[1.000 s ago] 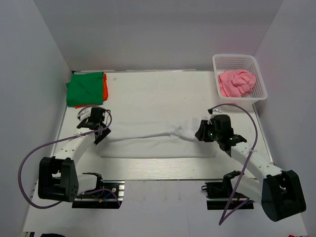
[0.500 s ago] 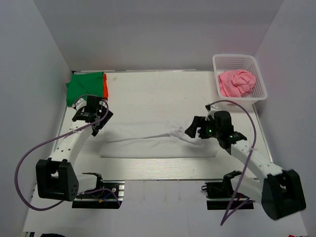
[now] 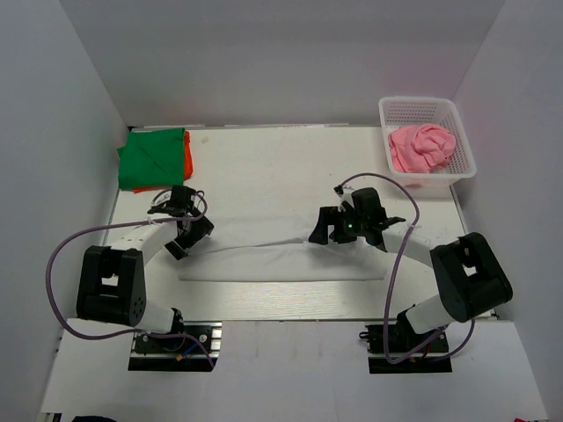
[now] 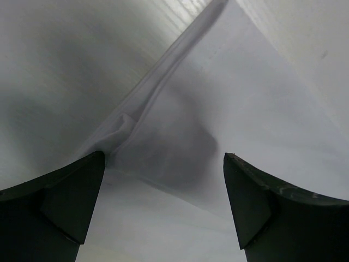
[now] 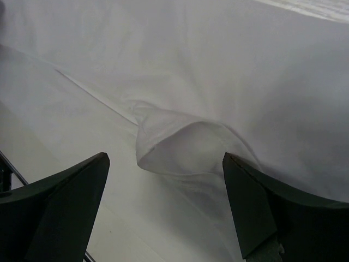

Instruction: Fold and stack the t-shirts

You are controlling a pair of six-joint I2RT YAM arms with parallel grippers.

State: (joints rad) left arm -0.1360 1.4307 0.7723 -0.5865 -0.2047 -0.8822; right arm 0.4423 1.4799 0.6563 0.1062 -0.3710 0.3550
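Finds white t-shirt (image 3: 281, 259) flat at middle of table (image 3: 264, 163), long axis left to right. Places left gripper (image 3: 182, 242) over its left end, right gripper (image 3: 324, 234) over bunched cloth right of centre. Records both wide, empty.

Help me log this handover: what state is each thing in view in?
white t-shirt, folded into a long strip, lying flat, unheld.
green t-shirt, folded, lying on the orange t-shirt.
orange t-shirt, folded, under the green, edge showing.
pink t-shirt, crumpled in the basket.
basket, upright, holding the pink t-shirt.
left end effector, open, over the white t-shirt.
right end effector, open, over the white t-shirt.
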